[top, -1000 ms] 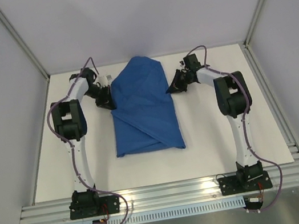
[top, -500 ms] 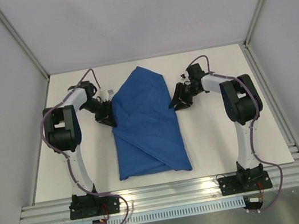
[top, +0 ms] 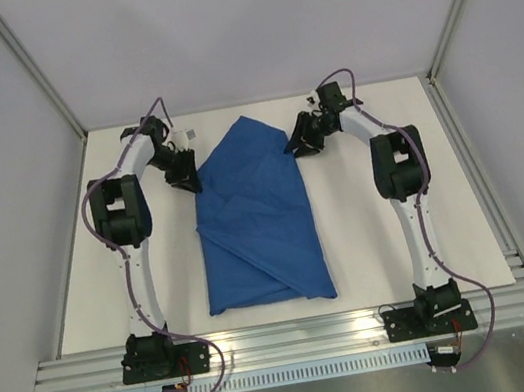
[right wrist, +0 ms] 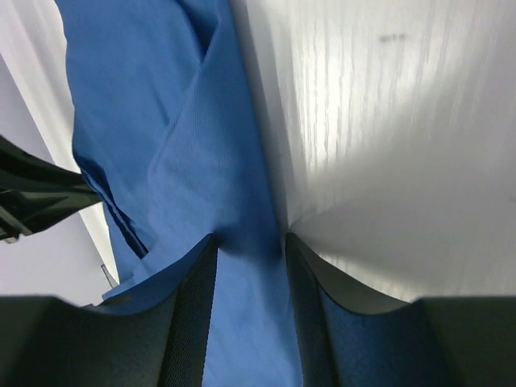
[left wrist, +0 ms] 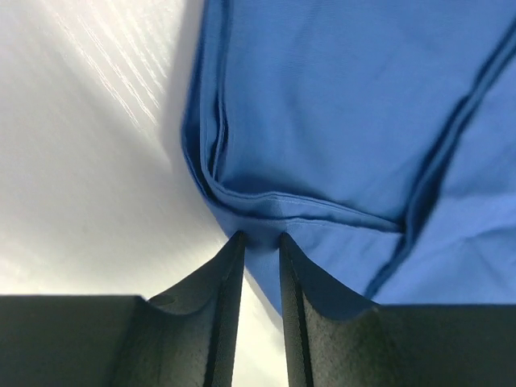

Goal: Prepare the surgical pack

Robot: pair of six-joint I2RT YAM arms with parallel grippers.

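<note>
Because each gripper stands with its jaws parted and blue cloth right at its tips, the step in hand looks like taking hold of the side edges. The left gripper (left wrist: 260, 238) shows only a narrow slit, and a hemmed fold of the surgical pack (left wrist: 347, 121) lies just past its tips toward 12 o'clock. The right gripper (right wrist: 250, 238) stands wider, with cloth showing through the gap and running off toward 11 o'clock. Neither visibly pinches anything.

To do this well, I judge, the jaws should close firmly on the cloth and lift it before drawing sideways, so no hem drags and the fold lies flat.

From above, the pack is a folded bundle mid-table (top: 371, 238), pointed at 12 o'clock. The left gripper is at its 10 o'clock edge, the right at 1 o'clock.
</note>
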